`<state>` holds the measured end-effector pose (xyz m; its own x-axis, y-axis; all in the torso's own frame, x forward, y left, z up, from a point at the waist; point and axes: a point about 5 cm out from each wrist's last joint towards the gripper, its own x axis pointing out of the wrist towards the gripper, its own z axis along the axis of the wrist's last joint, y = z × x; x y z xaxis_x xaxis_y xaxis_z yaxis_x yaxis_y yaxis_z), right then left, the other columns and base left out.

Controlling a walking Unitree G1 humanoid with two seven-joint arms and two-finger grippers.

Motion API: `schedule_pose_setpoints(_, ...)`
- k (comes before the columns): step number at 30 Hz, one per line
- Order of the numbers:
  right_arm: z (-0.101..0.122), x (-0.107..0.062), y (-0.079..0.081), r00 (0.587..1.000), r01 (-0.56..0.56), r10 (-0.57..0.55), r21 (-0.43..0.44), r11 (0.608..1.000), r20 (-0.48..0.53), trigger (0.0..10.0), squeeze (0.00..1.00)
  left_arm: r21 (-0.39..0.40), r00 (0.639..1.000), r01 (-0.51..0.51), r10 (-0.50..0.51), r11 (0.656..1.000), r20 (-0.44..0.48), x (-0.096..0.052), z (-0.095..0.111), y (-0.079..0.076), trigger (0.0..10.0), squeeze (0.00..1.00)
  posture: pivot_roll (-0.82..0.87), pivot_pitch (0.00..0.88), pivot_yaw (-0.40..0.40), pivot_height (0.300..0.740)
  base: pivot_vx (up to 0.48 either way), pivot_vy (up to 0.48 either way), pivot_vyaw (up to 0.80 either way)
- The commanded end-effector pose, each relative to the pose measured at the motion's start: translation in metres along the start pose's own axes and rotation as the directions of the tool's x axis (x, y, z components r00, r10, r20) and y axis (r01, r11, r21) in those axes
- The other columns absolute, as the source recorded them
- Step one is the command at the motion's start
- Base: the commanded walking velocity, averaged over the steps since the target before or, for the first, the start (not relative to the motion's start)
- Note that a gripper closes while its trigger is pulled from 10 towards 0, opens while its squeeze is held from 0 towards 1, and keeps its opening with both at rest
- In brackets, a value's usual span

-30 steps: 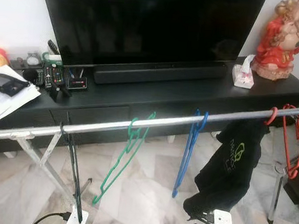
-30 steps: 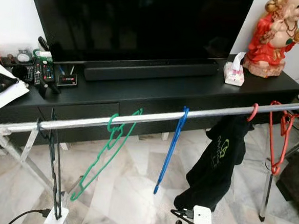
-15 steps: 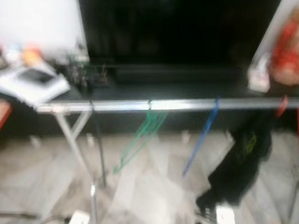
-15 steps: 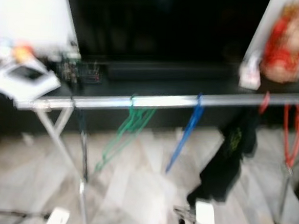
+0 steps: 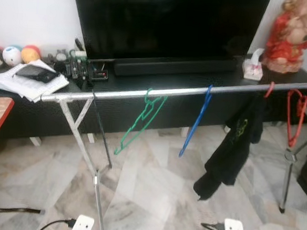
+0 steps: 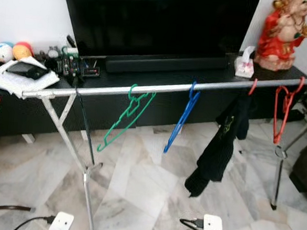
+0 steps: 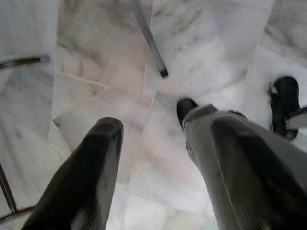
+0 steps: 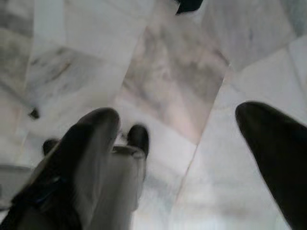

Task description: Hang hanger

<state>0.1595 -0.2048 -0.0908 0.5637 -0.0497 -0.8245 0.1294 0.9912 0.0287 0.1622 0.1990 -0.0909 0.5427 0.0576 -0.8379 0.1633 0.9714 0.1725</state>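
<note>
The green hanger (image 5: 140,120) hangs on the rail (image 5: 171,92), blue hanger (image 5: 196,121) at its 3 o'clock. My left hand (image 7: 158,158) and right hand (image 8: 182,139) hang spread, empty, over marble floor (image 5: 153,199). Hanging looks finished; next I judge fetching another.

No readable text; green print on black garment (image 5: 241,125) illegible.

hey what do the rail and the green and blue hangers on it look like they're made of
The rail looks like bare metal tubing: silvery, with a bright sheen along its length. The green hanger and blue hanger look like plastic or plastic-coated wire: thin, evenly saturated colour with no metal showing. Which of the two cannot be told from here.
</note>
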Motion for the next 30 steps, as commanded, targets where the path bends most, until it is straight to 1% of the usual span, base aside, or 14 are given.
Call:
schedule_pose_setpoints(1,0.0006,-0.0001,-0.0007,1.000,-0.001,0.001,-0.008,1.000,0.002,10.0,0.00,0.017,1.000,0.008,-0.008,1.000,-0.007,-0.0001,-0.0013,-0.0024,10.0,0.00,-0.07,0.000,-0.033,0.740,-0.300,0.000,0.00)
schedule_pose_setpoints(30,0.0009,0.0000,-0.0013,1.000,0.001,-0.001,0.001,1.000,0.001,10.0,0.00,0.012,1.000,0.008,-0.008,1.000,-0.008,-0.0001,-0.0014,-0.0033,10.0,0.00,-0.07,0.000,-0.038,0.740,-0.293,0.000,0.00)
